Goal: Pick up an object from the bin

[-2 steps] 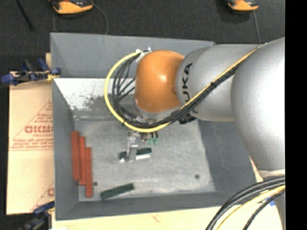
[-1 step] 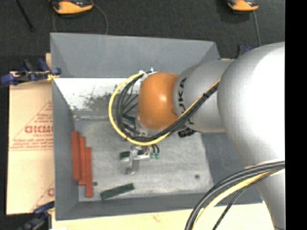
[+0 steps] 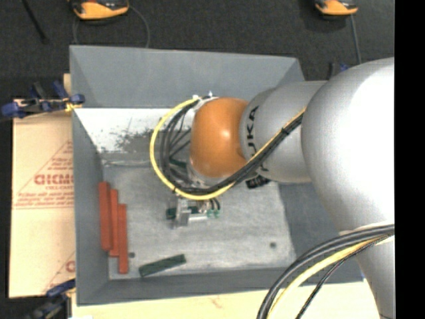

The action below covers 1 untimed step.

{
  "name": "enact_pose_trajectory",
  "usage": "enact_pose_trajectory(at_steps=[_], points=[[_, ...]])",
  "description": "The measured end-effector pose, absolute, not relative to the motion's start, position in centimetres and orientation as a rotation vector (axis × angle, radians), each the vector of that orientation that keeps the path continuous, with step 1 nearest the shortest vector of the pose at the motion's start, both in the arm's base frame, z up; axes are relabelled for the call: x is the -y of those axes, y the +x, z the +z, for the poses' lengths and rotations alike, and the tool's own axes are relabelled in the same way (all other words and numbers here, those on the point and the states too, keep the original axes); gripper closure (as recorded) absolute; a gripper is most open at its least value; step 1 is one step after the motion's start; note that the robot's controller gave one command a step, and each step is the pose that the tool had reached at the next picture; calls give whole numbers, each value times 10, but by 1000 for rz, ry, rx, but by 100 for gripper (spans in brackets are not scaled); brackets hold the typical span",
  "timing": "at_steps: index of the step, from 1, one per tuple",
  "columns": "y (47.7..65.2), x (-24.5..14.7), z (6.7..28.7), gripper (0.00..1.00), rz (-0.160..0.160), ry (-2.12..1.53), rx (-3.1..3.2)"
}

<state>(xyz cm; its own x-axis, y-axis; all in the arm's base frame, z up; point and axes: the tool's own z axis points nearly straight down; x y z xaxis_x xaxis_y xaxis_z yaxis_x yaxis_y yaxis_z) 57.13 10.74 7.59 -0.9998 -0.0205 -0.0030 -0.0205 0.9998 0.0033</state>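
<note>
The dark green stick lies near the gripper, down-left of it, its long axis nearly left-right. Gripper apart or together, I cannot tell.

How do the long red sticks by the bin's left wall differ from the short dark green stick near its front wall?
The long red sticks are bright, lie side by side and run along the left wall; the short dark green stick lies alone, nearly crosswise by the front wall. Both lie flat on the bin floor, apart from the tool.
</note>
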Motion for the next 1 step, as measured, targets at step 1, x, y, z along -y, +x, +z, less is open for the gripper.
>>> enact_pose_trajectory(at_steps=[1], points=[[541, -138, 210, 100, 4, -96, -3130]])
